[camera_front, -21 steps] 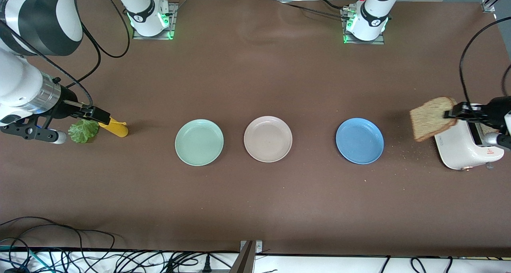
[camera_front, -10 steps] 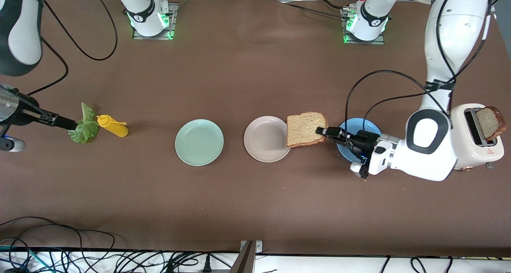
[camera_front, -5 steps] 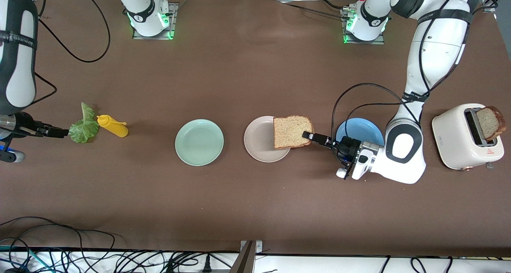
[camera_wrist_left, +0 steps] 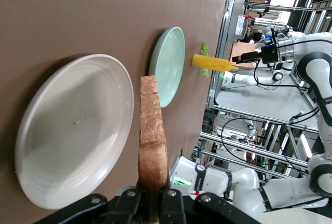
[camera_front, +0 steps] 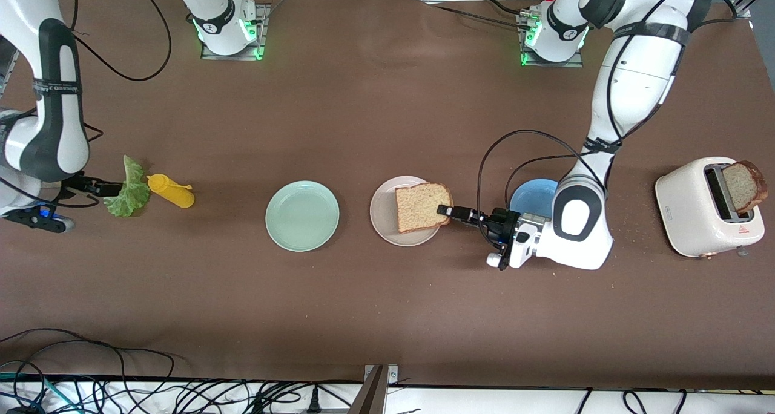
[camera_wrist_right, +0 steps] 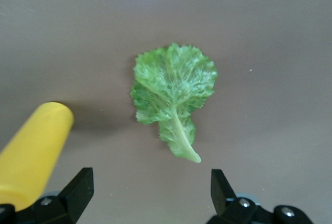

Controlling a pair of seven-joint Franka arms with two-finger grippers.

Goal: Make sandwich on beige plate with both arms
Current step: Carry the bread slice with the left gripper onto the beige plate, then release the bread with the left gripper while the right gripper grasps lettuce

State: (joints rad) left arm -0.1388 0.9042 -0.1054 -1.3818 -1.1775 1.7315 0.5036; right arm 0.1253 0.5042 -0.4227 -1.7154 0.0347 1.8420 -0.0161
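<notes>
A brown bread slice (camera_front: pixel 422 207) hangs flat over the part of the beige plate (camera_front: pixel 381 213) toward the left arm's end, with my left gripper (camera_front: pixel 449 210) shut on its crust. The left wrist view shows that bread slice (camera_wrist_left: pixel 153 130) edge-on between my left gripper's (camera_wrist_left: pixel 152 203) jaws, beside the beige plate (camera_wrist_left: pixel 72 130). A ruffled lettuce leaf (camera_front: pixel 128 189) lies on the table at the right arm's end. My right gripper (camera_front: pixel 100 189) is open beside it. In the right wrist view the lettuce leaf (camera_wrist_right: pixel 174 94) lies just ahead of my right gripper (camera_wrist_right: pixel 150 187), untouched.
A yellow squeeze bottle (camera_front: pixel 171 192) lies right beside the lettuce and close to one right finger. A mint-green plate (camera_front: pixel 302 215) and a blue plate (camera_front: pixel 533 197), half hidden by the left arm, flank the beige one. A white toaster (camera_front: pixel 696 220) holds another bread slice (camera_front: pixel 743 187).
The left gripper has carried the bread slice from the toaster's end, past the blue plate, to over the beige plate. The right arm has shifted and stays by the lettuce.
</notes>
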